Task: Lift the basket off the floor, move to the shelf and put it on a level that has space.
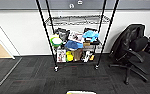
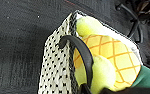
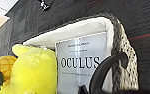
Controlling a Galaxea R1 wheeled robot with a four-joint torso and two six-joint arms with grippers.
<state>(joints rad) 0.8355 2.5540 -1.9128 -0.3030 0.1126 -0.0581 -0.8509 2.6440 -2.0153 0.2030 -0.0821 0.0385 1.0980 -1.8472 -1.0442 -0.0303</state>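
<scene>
The small cream basket with black dots on its woven side [image 2: 56,67] has a pale soft lining and a dark braided rim. A curved black gripper finger hooks over the rim right under the left wrist camera, and another black finger hooks over it by the right one. Both grippers are pinching the rim.

Inside sit a fuzzy yellow plush toy [image 3: 34,71], a soft pineapple toy with orange criss-cross lines [image 2: 116,57] and a flat white booklet reading OCULUS [image 3: 82,63].

The basket is just above the dark grey striped carpet floor [image 1: 36,75]. Its rim peeks in at the bottom of the head view. Ahead stands the tall black wire rack shelf [image 1: 77,37], its lower levels crowded. A black office chair [image 1: 131,47] stands beside it.
</scene>
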